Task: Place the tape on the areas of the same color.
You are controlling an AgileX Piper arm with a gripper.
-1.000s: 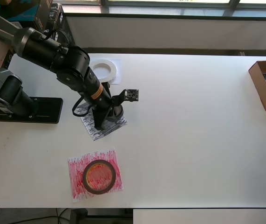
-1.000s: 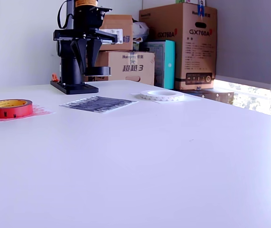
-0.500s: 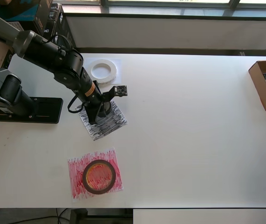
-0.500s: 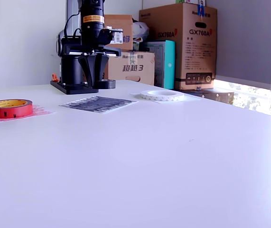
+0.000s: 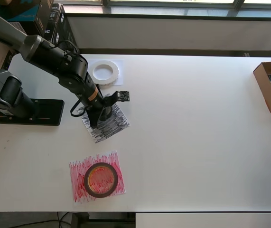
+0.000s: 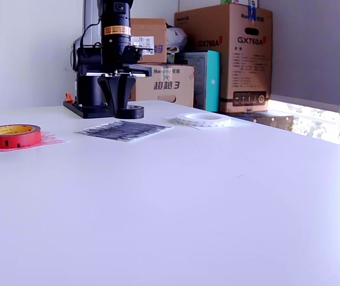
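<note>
From above, the pincer [image 5: 98,115] is pinching a black tape roll [image 5: 105,112] over the black-scribbled sheet [image 5: 107,124], near its upper-left edge. Red tape [image 5: 100,179] is sitting on the red sheet [image 5: 78,183], white tape [image 5: 105,72] on the white sheet [image 5: 118,71].

Side on, the black roll [image 6: 131,111] is hanging just at the desk [image 6: 217,196]. If it's getting released this close to the edge, I'm guessing it's still ending up fully on the sheet.
</note>
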